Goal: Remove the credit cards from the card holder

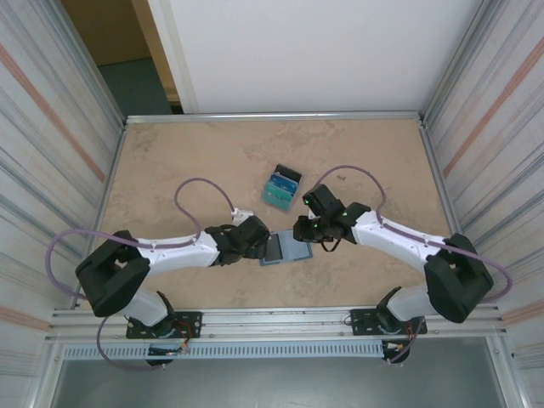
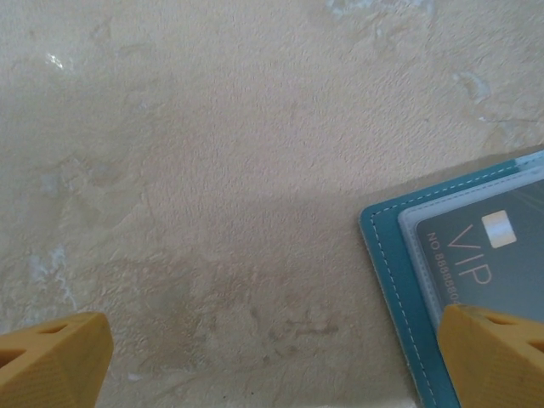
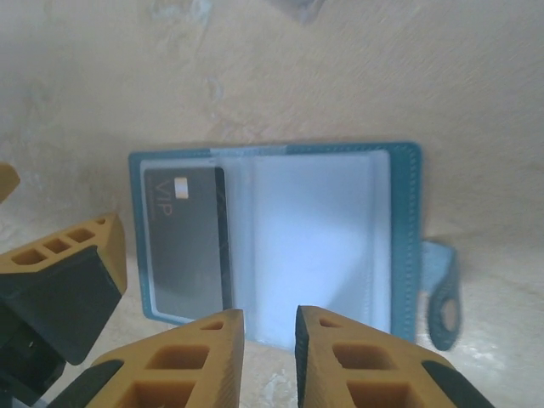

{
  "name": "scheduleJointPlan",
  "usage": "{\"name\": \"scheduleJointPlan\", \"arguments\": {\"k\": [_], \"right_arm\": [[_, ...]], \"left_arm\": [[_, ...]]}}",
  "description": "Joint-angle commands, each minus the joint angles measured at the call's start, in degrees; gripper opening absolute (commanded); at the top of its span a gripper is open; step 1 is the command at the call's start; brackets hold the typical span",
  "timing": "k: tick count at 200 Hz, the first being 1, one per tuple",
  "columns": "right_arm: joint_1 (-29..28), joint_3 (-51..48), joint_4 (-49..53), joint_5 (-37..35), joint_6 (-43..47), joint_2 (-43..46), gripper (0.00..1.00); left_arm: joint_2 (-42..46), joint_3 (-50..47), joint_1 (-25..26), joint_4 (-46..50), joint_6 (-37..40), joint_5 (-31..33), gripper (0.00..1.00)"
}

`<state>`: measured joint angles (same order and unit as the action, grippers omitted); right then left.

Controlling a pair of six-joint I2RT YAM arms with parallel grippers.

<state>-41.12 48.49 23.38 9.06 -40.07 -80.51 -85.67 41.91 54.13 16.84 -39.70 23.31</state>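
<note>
While my right gripper [image 3: 269,313] hangs nearly closed, hold unclear, the credit card [image 3: 187,242] sits leftward in the card holder [image 3: 408,229].

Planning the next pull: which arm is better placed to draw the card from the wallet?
Probably right. The right pincer hangs at the wallet's edge beside the card, fingers close together; the left pincer is spread wide, one finger over the wallet's corner.

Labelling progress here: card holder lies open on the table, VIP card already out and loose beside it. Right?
Not quite. The card holder does lie open on the table, but the VIP card is not loose: it sits inside the holder's clear pocket, as the right wrist view shows.
</note>
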Motion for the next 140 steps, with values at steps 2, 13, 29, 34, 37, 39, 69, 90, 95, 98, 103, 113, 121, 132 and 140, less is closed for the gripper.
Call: {"name": "scheduleJointPlan", "arguments": {"k": [2,13,29,34,37,39,69,90,95,98,103,113,121,132,140], "right_arm": [[0.2,2.4,-1.7,5.8,-0.9,-4.0,0.21],[0.1,2.7,-2.4,7.2,-0.9,-5.8,0.21],[0.1,3.1,-3.8,9.2,-1.0,-8.0,0.2],[0.1,3.1,-4.1,9.7,-0.9,-8.6,0.19],[0.2,3.2,-4.4,10.0,-1.0,-8.9,0.19],[0.2,3.2,-4.5,10.1,-0.9,-9.2,0.19],[0.2,3.6,-6.6,13.0,-0.9,-11.7,0.19],[0.2,3.7,-7.5,14.3,-1.1,-13.4,0.18],[0.2,3.7,-7.8,14.6,-1.2,-13.7,0.18],[0.3,3.7,-7.9,14.7,-1.2,-13.8,0.18],[0.3,3.4,-8.4,15.1,-1.5,-14.2,0.18],[0.4,3.3,-9.3,15.7,-1.8,-14.8,0.17],[0.5,3.0,-9.7,16.1,-2.0,-15.2,0.17],[0.7,2.8,-10.2,16.4,-2.3,-15.6,0.17],[0.9,2.7,-10.4,16.5,-2.4,-15.9,0.17]], "left_arm": [[-1.7,0.6,0.2,-0.5,-1.2,-0.5,0.99],[-2.4,0.8,0.3,-0.6,-1.2,-0.6,0.99],[-3.0,0.8,0.3,-0.3,-1.3,-0.7,0.99],[-3.2,0.9,0.2,0.0,-1.3,-0.6,0.99],[-3.3,0.8,0.3,0.1,-1.4,-0.5,0.99],[-3.3,0.8,0.2,0.2,-1.4,-0.4,0.99],[-3.7,0.4,0.2,0.9,-1.9,-0.1,0.99],[-3.9,0.2,0.2,1.0,-2.0,-0.3,0.99],[-4.0,0.2,0.2,1.0,-2.0,-0.3,0.99],[-4.0,0.1,0.2,1.0,-2.0,-0.3,0.99],[-4.1,0.1,0.2,1.0,-2.1,-0.3,0.99],[-4.1,0.1,0.2,1.2,-2.2,-0.3,0.99],[-4.1,0.1,0.2,1.3,-2.2,-0.3,0.99],[-4.1,0.1,0.2,1.4,-2.3,-0.3,0.98],[-4.0,0.1,0.2,1.4,-2.3,-0.3,0.99]]}}
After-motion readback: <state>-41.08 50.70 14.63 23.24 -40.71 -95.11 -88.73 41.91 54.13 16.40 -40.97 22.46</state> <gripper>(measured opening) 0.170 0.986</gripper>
